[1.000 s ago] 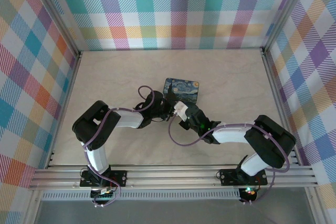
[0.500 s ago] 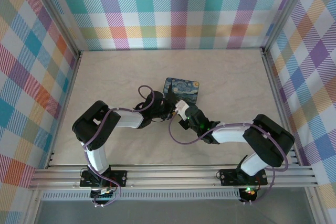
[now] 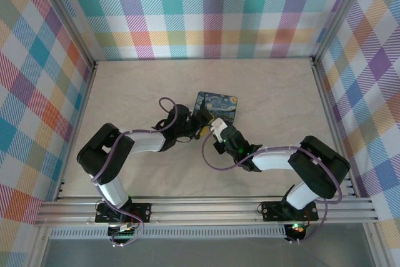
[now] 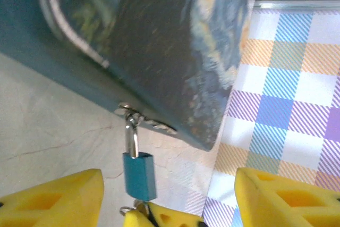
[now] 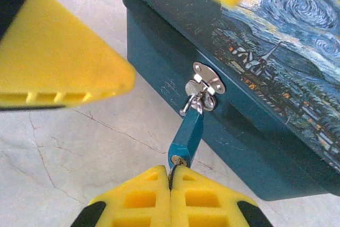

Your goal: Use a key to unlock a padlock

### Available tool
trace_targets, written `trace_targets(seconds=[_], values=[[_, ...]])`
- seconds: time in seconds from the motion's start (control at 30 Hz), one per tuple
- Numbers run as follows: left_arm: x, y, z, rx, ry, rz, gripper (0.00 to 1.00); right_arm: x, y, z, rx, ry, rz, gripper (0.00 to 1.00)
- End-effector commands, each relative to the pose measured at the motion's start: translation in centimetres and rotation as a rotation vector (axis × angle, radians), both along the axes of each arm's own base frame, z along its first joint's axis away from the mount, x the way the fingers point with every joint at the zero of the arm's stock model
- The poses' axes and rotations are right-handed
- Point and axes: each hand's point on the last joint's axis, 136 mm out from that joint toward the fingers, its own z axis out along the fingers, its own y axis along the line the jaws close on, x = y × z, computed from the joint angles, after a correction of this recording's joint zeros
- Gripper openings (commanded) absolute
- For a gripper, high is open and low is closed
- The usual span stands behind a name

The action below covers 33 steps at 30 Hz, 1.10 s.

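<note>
In the top view the left gripper (image 3: 199,130) sits at about 7 o'clock of the starry-print tin (image 3: 217,105). Its wrist view shows its yellow fingers (image 4: 53,200) spread wide and holding nothing, one on each side of the padlock (image 4: 139,174). The small blue padlock hangs by its shackle from the hasp (image 5: 204,82) on the tin's front wall, slanting toward 7 o'clock in the right wrist view. Just below it, the right gripper (image 5: 171,184) is pinched fully together on the key (image 5: 178,161), which is mostly hidden between the pads.
</note>
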Motion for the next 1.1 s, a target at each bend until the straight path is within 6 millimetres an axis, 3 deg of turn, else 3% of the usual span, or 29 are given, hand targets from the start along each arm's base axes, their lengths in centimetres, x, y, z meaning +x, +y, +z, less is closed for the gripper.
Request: trace_targets(seconds=[0.0,0.2,0.43,0.7,1.07], values=[[-0.5,1.6,0.3,0.057,-0.025,-0.004,0.69,-0.3,0.1,0.6,0.124,0.056,-0.027,0.00],[-0.6,4.0,0.5,0.108,-0.039,0.029,0.71,-0.4,-0.6,1.0,0.284,0.134,-0.076,0.00],[-1.0,5.3,1.3,0.172,-0.072,0.032,0.72,-0.2,-1.8,1.6,0.502,0.236,-0.122,0.00],[-1.3,6.7,2.0,0.246,-0.104,0.041,0.74,-0.2,-3.6,0.6,0.615,0.349,-0.191,0.00],[-1.4,7.0,2.3,0.280,-0.109,0.031,0.75,-0.1,-4.9,-1.6,0.706,0.488,-0.287,0.00]])
